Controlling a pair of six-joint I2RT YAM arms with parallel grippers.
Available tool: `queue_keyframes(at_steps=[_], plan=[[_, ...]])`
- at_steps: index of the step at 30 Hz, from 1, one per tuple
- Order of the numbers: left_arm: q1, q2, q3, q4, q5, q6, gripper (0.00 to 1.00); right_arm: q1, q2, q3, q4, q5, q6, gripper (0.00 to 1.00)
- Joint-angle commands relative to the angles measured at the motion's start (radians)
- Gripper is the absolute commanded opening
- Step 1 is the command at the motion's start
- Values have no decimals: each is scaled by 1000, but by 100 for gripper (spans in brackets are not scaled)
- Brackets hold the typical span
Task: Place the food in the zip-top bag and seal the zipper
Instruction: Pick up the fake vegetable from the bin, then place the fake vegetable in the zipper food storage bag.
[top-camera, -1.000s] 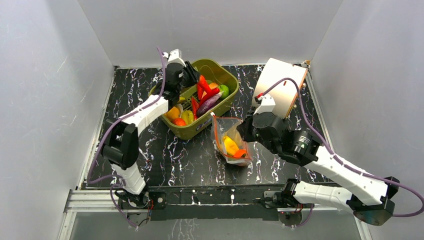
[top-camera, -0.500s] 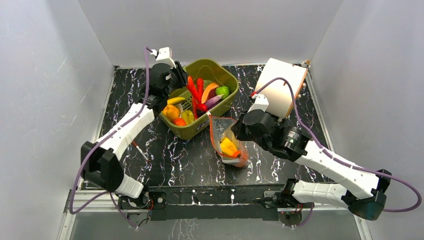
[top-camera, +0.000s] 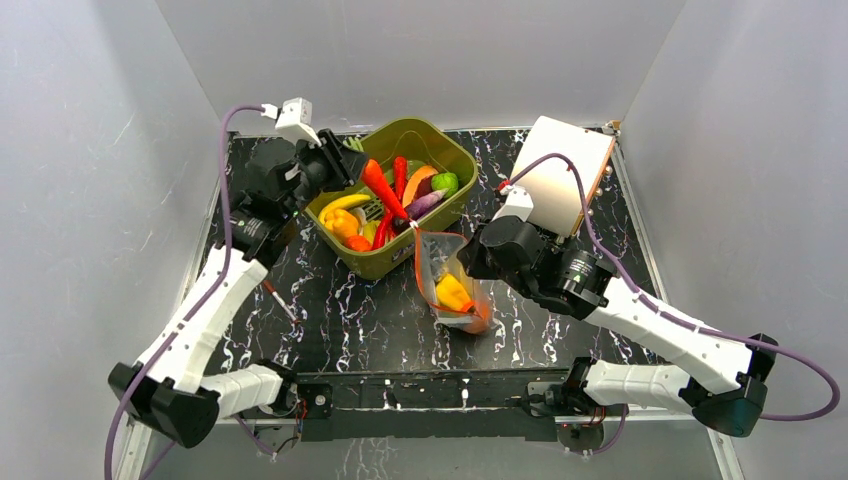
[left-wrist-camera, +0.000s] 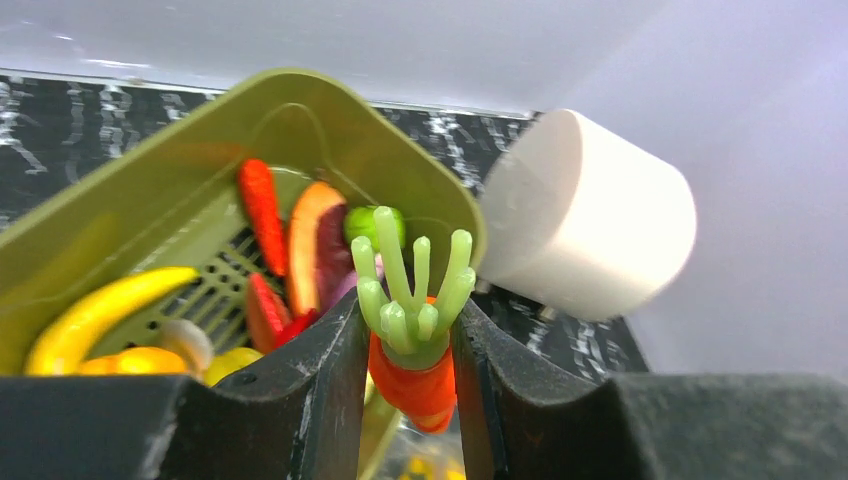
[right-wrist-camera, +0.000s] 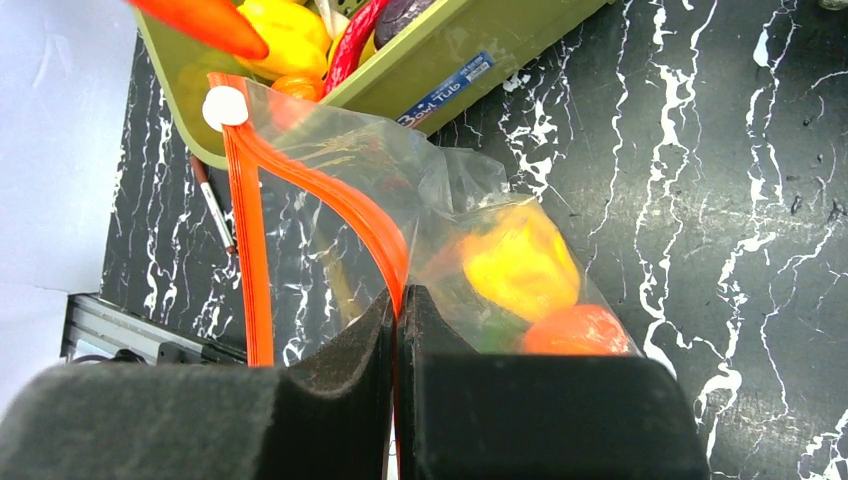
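My left gripper (top-camera: 348, 162) is shut on an orange carrot (top-camera: 381, 187) by its green-topped end (left-wrist-camera: 415, 345) and holds it above the olive tub (top-camera: 452, 149), tip pointing toward the bag. The clear zip-top bag (top-camera: 452, 286) stands open in front of the tub, with a yellow pepper (right-wrist-camera: 520, 265) and an orange ball (right-wrist-camera: 582, 330) inside. My right gripper (right-wrist-camera: 397, 305) is shut on the far side of the red-orange zipper strip (right-wrist-camera: 250, 250) and holds the mouth open. The tub holds red chillies (top-camera: 401, 175), a yellow banana-like piece (top-camera: 343, 203), and green and purple pieces.
A white panel (top-camera: 562, 172) leans at the back right, also seen in the left wrist view (left-wrist-camera: 590, 215). A thin pen-like stick (top-camera: 281, 301) lies on the black marbled table left of the bag. White walls enclose three sides.
My left arm has lifted the carrot out of the tub and swung back to the left. My right gripper has drawn the bag a little to the left, still pinching the strip.
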Motion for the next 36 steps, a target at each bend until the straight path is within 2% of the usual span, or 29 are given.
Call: queue_keyframes(at_steps=[1, 5, 9, 18, 22, 29, 32, 36], plan=[[3, -76, 13, -36, 192, -121, 13, 6, -12, 51, 90, 10, 7, 0], [3, -116, -1, -54, 281, -213, 13, 6, -15, 38, 110, 2, 8, 0], [3, -159, -51, 12, 357, -291, 13, 6, -24, 12, 133, -5, 19, 0], [3, -176, -2, -43, 310, -228, 13, 6, 4, 23, 116, -21, 18, 0], [3, -175, -34, 15, 385, -247, 14, 6, 3, 35, 117, -16, 18, 0], [1, -188, -152, 210, 545, -299, 14, 6, 3, 42, 153, -20, 26, 0], [1, -203, -208, 266, 584, -253, 14, 6, 4, 47, 168, -32, 35, 0], [1, -202, -226, 256, 618, -190, 14, 6, 5, 54, 173, -58, 89, 0]])
